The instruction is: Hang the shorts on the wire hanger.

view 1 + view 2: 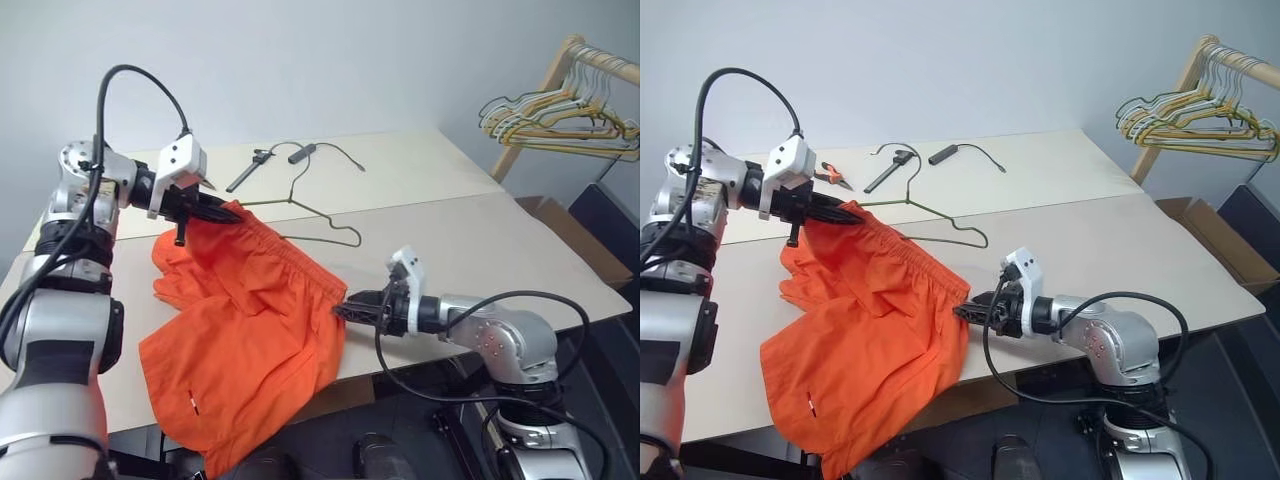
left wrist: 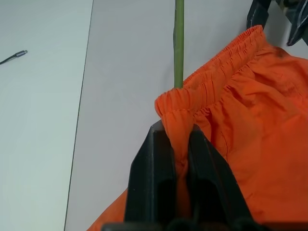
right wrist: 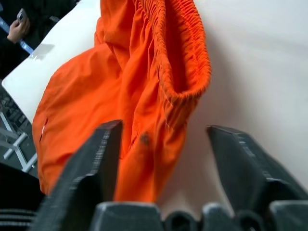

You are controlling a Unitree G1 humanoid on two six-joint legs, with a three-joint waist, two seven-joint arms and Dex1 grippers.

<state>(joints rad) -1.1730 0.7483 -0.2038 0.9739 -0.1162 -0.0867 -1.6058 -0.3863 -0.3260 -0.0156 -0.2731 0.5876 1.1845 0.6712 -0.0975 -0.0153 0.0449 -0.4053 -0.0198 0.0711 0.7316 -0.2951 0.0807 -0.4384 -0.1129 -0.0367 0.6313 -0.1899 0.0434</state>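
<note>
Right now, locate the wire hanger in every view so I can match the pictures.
Left eye: wire hanger on the table beyond the shorts.
Right eye: same place.
Left wrist: green wire running into the waistband.
Right wrist: I can't make it out.
Shared landmark: the shorts' gathered waistband.

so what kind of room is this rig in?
Probably a lab or test room set up for laundry trials: plain white walls, pale tables pushed together, a wooden rack of spare hangers, and hand tools left on the far table.
</note>
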